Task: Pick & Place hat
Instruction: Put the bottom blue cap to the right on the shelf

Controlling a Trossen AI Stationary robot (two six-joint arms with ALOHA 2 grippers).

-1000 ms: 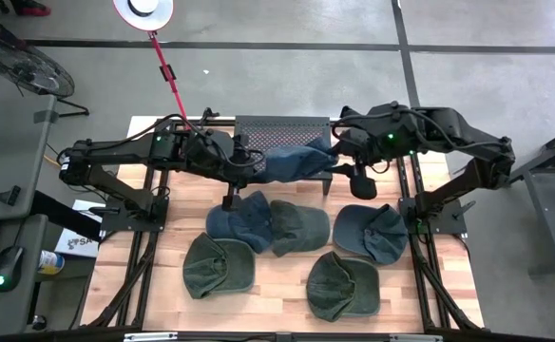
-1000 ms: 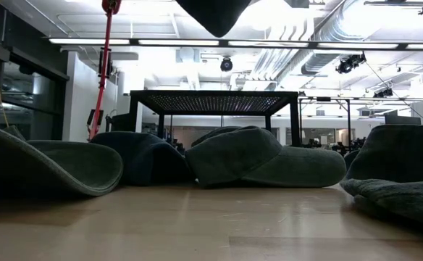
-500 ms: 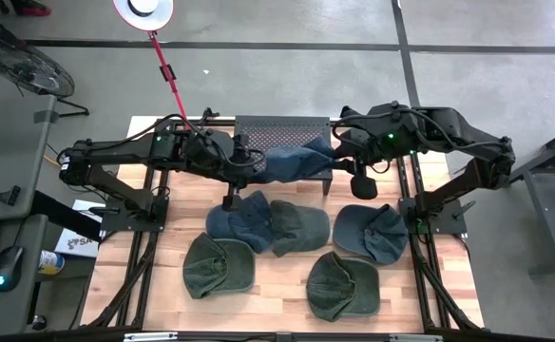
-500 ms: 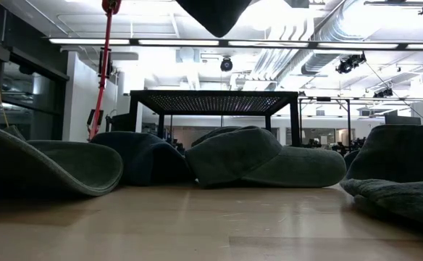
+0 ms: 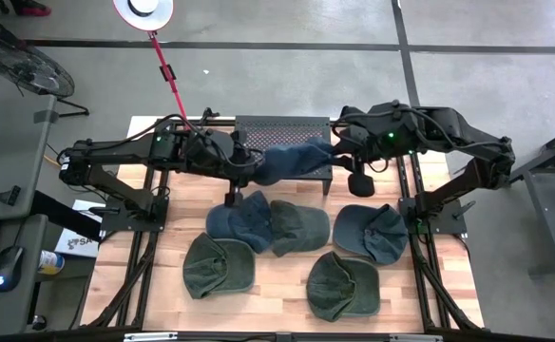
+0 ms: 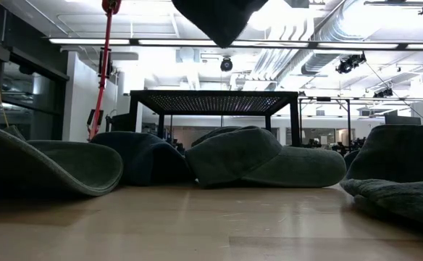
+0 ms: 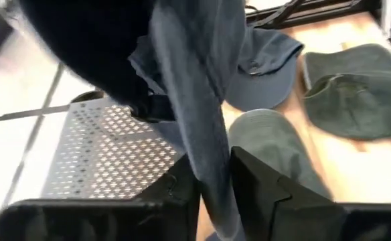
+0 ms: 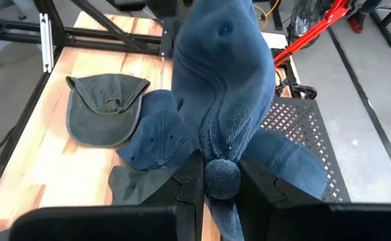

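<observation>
Blue cap stretched between two end effectors above the black mesh rack.

High view: blue cap [image 5: 292,161] hanging over the mesh rack [image 5: 282,124] at the bench's [image 5: 277,299] far edge, left end effector [image 5: 249,171] at one end, right end effector [image 5: 339,157] at the other; compared with a second ago, sagging a little nearer the left arm, hinting at a release under way. Five other caps loose on the bench.
Low view: only a dark underside of the cap, cut off at the top edge; both end effectors hidden.
Left wrist view: fingers [image 7: 249,175] narrow, slightly parted, blue cloth running between them; actual pinch hard to judge.
Right wrist view: fingers [image 8: 190,175] closed tight on the bunched cap fabric.
</observation>
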